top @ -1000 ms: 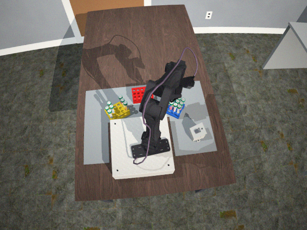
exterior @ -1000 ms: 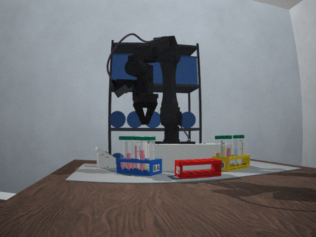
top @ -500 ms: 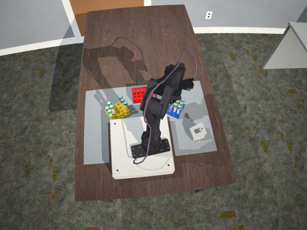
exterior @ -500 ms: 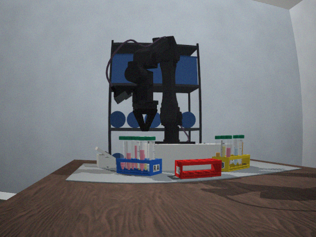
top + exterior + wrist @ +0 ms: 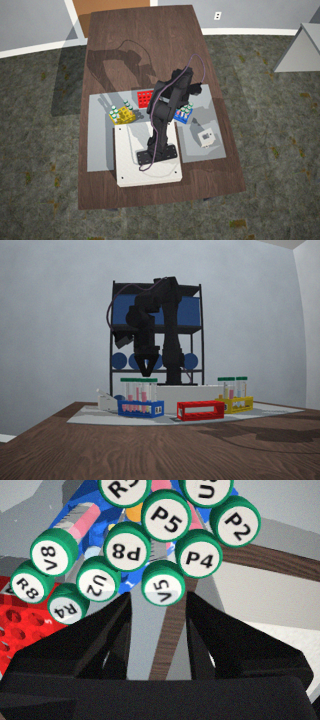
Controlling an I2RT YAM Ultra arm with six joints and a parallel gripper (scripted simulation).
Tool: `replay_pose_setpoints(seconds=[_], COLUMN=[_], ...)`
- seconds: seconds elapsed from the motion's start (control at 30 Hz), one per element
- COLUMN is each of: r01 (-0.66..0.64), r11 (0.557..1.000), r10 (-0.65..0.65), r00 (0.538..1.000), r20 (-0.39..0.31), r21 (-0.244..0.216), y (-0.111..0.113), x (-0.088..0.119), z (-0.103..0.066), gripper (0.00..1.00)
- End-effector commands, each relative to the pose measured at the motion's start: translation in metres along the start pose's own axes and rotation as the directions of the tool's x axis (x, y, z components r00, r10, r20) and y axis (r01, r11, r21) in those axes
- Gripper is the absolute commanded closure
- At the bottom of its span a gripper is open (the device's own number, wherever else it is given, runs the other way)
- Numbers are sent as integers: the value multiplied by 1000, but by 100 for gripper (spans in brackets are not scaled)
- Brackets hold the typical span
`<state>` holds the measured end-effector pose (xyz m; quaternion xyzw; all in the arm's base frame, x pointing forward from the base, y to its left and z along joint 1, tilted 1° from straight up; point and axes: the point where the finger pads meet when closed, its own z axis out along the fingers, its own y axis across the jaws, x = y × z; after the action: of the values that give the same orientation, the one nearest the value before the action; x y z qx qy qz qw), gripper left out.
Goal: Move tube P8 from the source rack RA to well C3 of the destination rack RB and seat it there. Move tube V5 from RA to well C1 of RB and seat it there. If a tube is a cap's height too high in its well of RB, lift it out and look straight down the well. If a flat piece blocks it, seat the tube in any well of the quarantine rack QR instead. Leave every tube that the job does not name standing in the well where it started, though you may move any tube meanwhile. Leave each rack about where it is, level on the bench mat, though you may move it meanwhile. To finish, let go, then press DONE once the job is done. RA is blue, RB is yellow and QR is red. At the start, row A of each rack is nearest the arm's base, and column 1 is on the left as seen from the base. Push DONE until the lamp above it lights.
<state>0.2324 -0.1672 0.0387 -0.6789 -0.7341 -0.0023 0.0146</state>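
Note:
The blue rack RA [image 5: 180, 118] [image 5: 139, 412] [image 5: 115, 526] holds several green-capped tubes. In the wrist view tube P8 [image 5: 127, 551] stands in the middle of the cluster, and tube V5 [image 5: 163, 588] stands at the edge nearest my fingers. My gripper [image 5: 146, 373] [image 5: 158, 601] hangs just above the caps of RA, fingers partly apart and empty, with V5's cap right ahead of the gap. The yellow rack RB [image 5: 130, 119] [image 5: 246, 403] holds several tubes [image 5: 231, 380]. I cannot tell which of its wells are empty.
The red rack QR [image 5: 144, 99] [image 5: 200, 414] [image 5: 20, 623] stands empty between RA and RB. The white DONE box [image 5: 208, 136] [image 5: 105, 401] sits on the grey mat [image 5: 98, 144] on the base side of RA. The arm stands on a white base plate [image 5: 129, 155].

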Motion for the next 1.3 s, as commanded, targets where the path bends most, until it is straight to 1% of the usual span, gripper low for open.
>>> replay_pose_setpoints(seconds=[0.0,0.03,0.07,0.13,0.2,0.27,0.33,0.4,0.53,0.6,0.7,0.9,0.93,1.03,1.1,1.2,1.27], r01=[4,5,5,5,5,7,7,-1,-1,-1,-2,-2,-2,-2,-2,-3,-3], r11=[1000,999,999,1000,1000,999,999,1000,1000,999,1000,1000,1000,1000,1000,1000,1000], r10=[-4,-4,-4,-5,-5,-6,-6,1,1,2,2,2,2,2,3,3,3], r00=[1000,1000,1000,1000,1000,1000,1000,1000,1000,1000,1000,1000,1000,1000,1000,1000,1000], r20=[14,25,26,14,10,26,26,16,14,28,15,22,16,15,23,3,0], r21=[-21,-34,-34,-21,-16,-35,-35,-22,-19,-36,-21,-29,-22,-21,-30,-6,-3], y=[2,6,6,1,0,6,6,0,-1,4,-2,1,-1,-2,2,-4,-4], x=[3,0,0,4,5,0,0,2,3,-2,2,0,2,2,-2,2,2], z=[-4,-7,-7,-2,-2,-6,-6,-1,0,-4,2,1,3,5,3,12,15], gripper=[70,70,70,70,70,70,70,70,70,70,70,70,70,70,70,70,70])
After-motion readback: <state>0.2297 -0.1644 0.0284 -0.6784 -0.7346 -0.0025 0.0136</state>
